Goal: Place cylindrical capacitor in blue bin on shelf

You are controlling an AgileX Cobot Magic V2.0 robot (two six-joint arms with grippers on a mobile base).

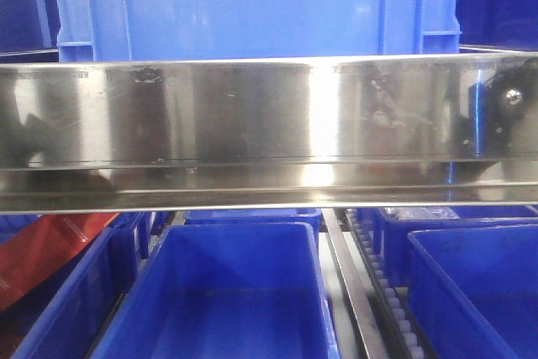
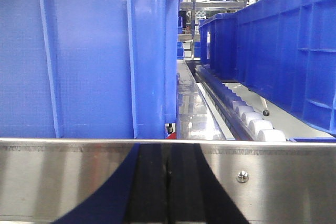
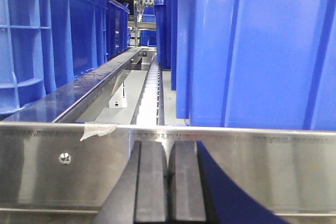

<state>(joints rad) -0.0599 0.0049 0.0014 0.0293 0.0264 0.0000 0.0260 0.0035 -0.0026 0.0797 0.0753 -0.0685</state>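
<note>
both grippers closed up tight — left gripper (image 2: 168, 182) and right gripper (image 3: 169, 182), fingers pressed together, nothing between them

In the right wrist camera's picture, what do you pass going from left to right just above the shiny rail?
Dark blue bin → open steel channel holding a small white bracket → strip of white rollers → big lighter blue bin. The shut gripper sits below, in front of the rail.

Distant racks (image 3: 137, 3) behind; bright light; red sheet (image 1: 42, 250) lower left.
</note>
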